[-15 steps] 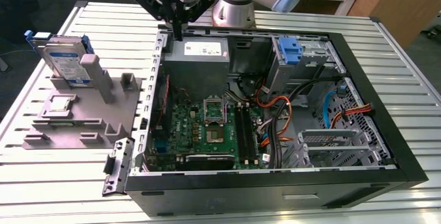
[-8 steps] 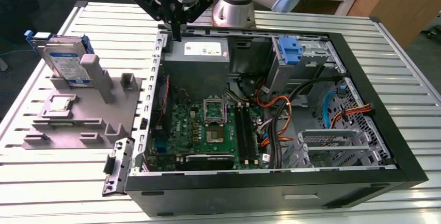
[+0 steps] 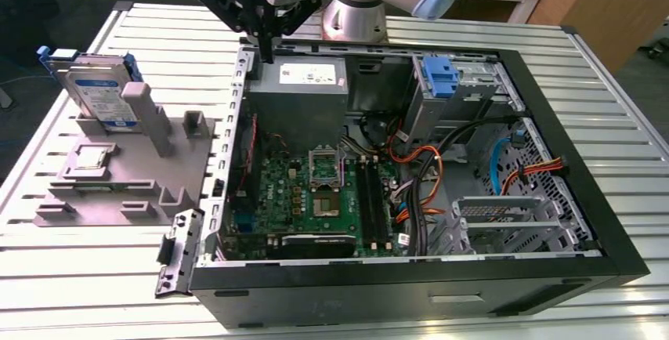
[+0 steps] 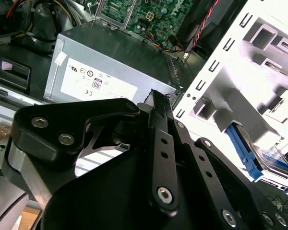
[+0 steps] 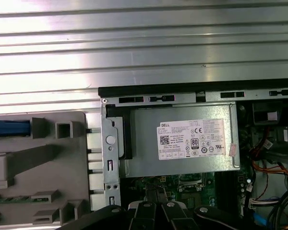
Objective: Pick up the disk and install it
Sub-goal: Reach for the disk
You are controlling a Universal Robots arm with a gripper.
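Note:
The disk (image 3: 102, 95) stands upright in a slot of the grey fixture (image 3: 115, 179) on the exterior view's left, silver-grey with a white-and-blue label and a blue frame. The second wrist view shows its blue edge (image 4: 271, 162); in the first wrist view a blue strip of the disk (image 5: 9, 129) shows. My gripper (image 3: 268, 53) hangs above the open computer case's back corner, over the power supply (image 3: 309, 74), well apart from the disk. Its black fingers (image 4: 157, 103) meet at the tips with nothing between them, and in the first wrist view the gripper (image 5: 156, 195) is over the motherboard edge.
The open computer case (image 3: 585, 222) lies on a ribbed metal table (image 3: 84, 293), with motherboard (image 3: 313, 191), cables and a bare blue bracket (image 3: 441, 78) in the drive cage. A small square chip (image 3: 92, 157) rests on the fixture. The case's metal wall (image 5: 110, 148) stands between gripper and fixture.

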